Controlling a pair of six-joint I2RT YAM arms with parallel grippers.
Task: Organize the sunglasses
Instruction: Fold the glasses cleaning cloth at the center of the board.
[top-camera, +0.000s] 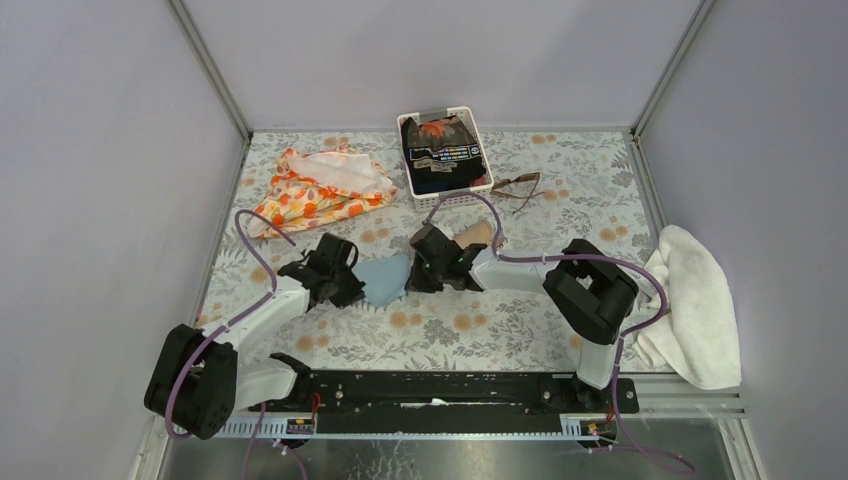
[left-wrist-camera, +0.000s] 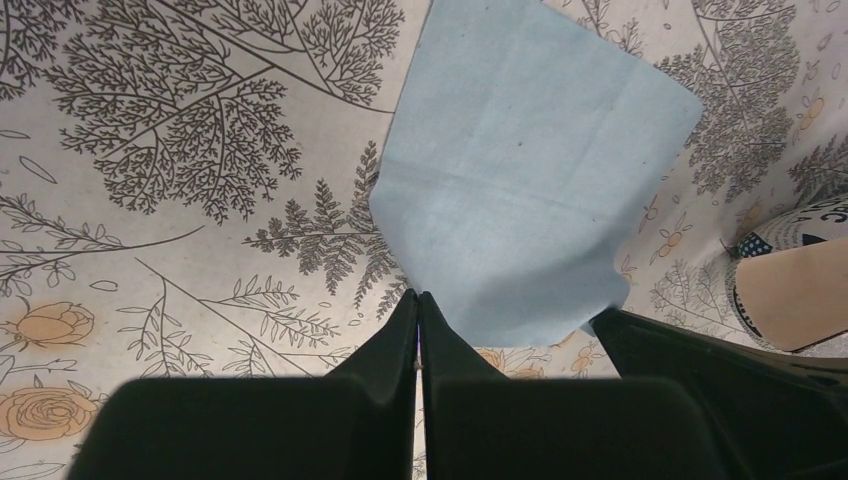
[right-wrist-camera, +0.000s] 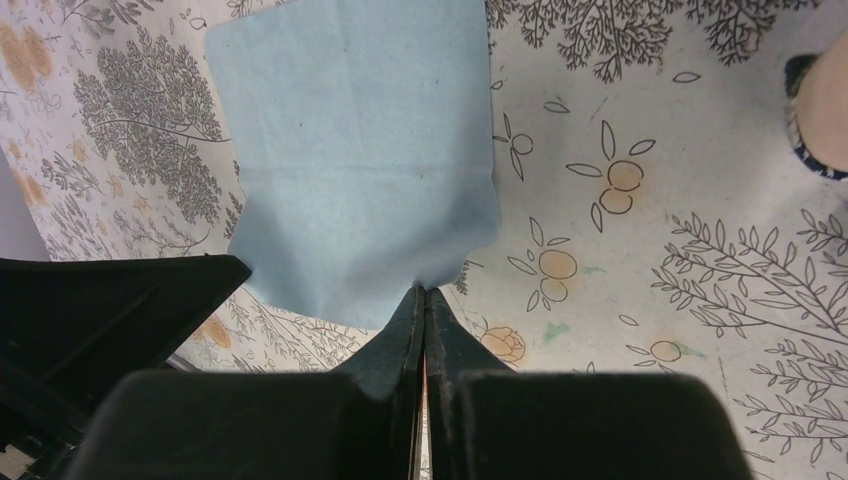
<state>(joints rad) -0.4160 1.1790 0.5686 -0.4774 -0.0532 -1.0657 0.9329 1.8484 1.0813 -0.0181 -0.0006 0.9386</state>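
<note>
Surface: one, printed with grey leaves and orange flowers, carrying every item listed here.
Towel: one white terry towel, crumpled at the right edge of the surface.
Fabric: one orange-flowered fabric, bunched at the far left.
Basket: one white slatted plastic basket at far centre, holding dark folded items with printed labels.
Tools: two. The left tool is clenched on one corner of the cloth; the right tool is clenched on a neighbouring corner.
Cloth: one light blue square cloth, spread at centre between the two tools.
Case: one tan tube-shaped case, lying just behind the right tool.
Sunglasses: one pair with a thin brown frame and tinted lenses, on the surface just right of the basket, outside it and apart from both tools.
</note>
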